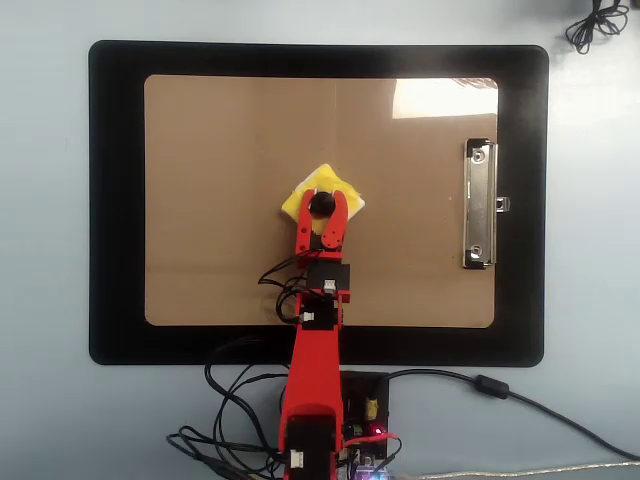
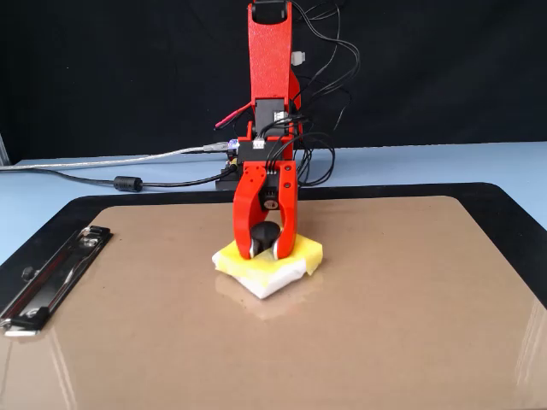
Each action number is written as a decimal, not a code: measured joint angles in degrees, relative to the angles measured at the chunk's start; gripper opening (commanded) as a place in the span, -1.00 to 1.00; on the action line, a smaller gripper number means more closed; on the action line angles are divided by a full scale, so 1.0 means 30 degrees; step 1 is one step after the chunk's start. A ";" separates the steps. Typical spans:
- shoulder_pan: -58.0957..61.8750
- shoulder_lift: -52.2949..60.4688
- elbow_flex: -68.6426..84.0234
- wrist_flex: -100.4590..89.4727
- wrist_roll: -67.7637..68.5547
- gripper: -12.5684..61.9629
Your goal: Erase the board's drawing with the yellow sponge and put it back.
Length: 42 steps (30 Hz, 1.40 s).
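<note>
**Jaws pinching the sponge knob**

Red gripper narrowed around the black knob, jaws pressed against its sides. Yellow sponge flat on the board, near its middle, turned cornerwise to the edges. Silver clip at the right edge in the overhead view.

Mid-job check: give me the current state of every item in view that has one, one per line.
gripper: shut on the yellow sponge's black knob, jaws on either side of it.
yellow sponge: flat on the board, corner toward the fixed camera.
black knob: clamped between the jaws.
board: flat on the black mat; no drawing visible.
metal clip: closed, holding nothing.
</note>
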 measured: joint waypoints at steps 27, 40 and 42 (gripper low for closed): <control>-0.2725 0.7324 0.8379 -0.0410 0.0029 -0.88; -0.2080 0.0264 0.2402 -0.1084 -0.0059 -0.88; -0.2051 0.2725 0.5361 -0.1113 -0.0088 -0.88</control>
